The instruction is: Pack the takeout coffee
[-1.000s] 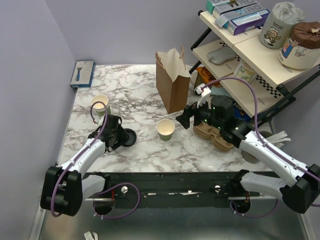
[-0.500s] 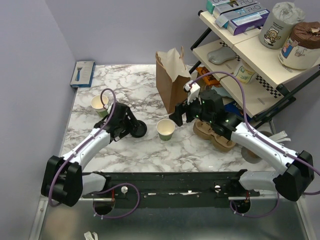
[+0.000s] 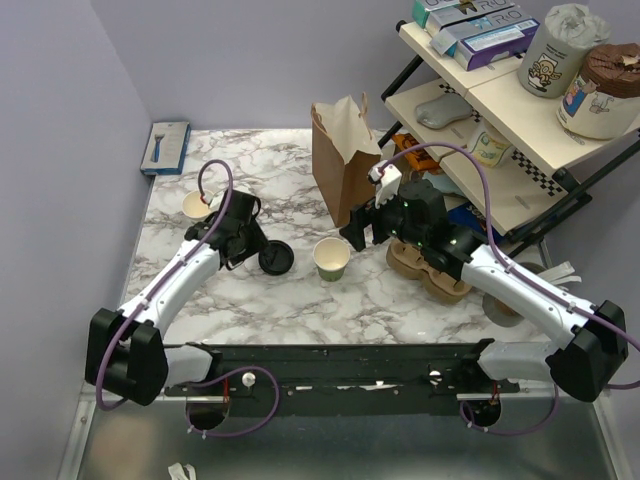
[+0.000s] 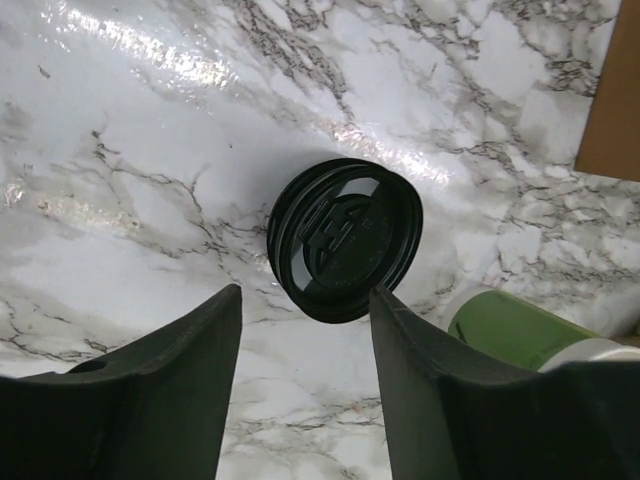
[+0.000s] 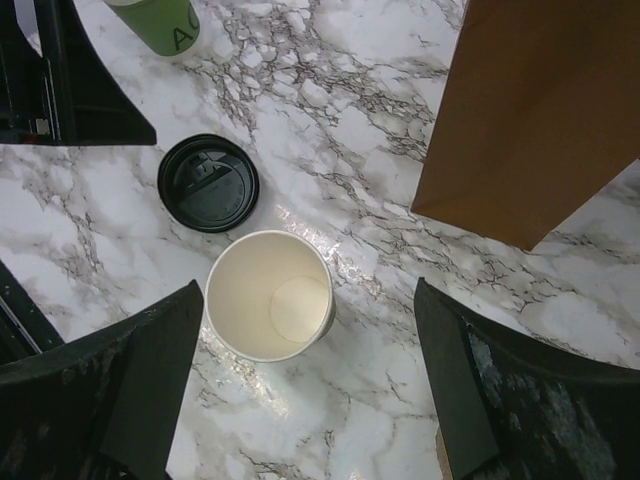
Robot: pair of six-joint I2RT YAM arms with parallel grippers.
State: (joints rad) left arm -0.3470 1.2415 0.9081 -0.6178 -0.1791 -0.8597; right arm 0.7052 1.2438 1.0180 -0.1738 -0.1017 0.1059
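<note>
No cup wears a lid. A small dark-green paper cup (image 3: 331,258), cream inside and empty, stands open mid-table; it also shows in the right wrist view (image 5: 270,295). A round black plastic lid (image 3: 277,258) lies loose on the marble just left of it, also seen in both wrist views (image 4: 345,240) (image 5: 208,183). My left gripper (image 3: 250,243) (image 4: 306,300) is open and empty, its fingertips just short of the lid. My right gripper (image 3: 357,232) (image 5: 310,290) is open above the open cup, which sits nearer its left finger.
A second green lidless cup (image 3: 197,205) (image 5: 155,20) stands at the left. A tall brown paper bag (image 3: 345,160) (image 5: 540,110) stands behind the middle cup. A brown pulp cup tray (image 3: 425,265) lies at the right, under my right arm. A shelf rack (image 3: 500,100) crowds the right edge.
The lid moved right along the table with my left gripper and now lies apart from its open fingers. My right gripper shifted slightly left over the open cup.
</note>
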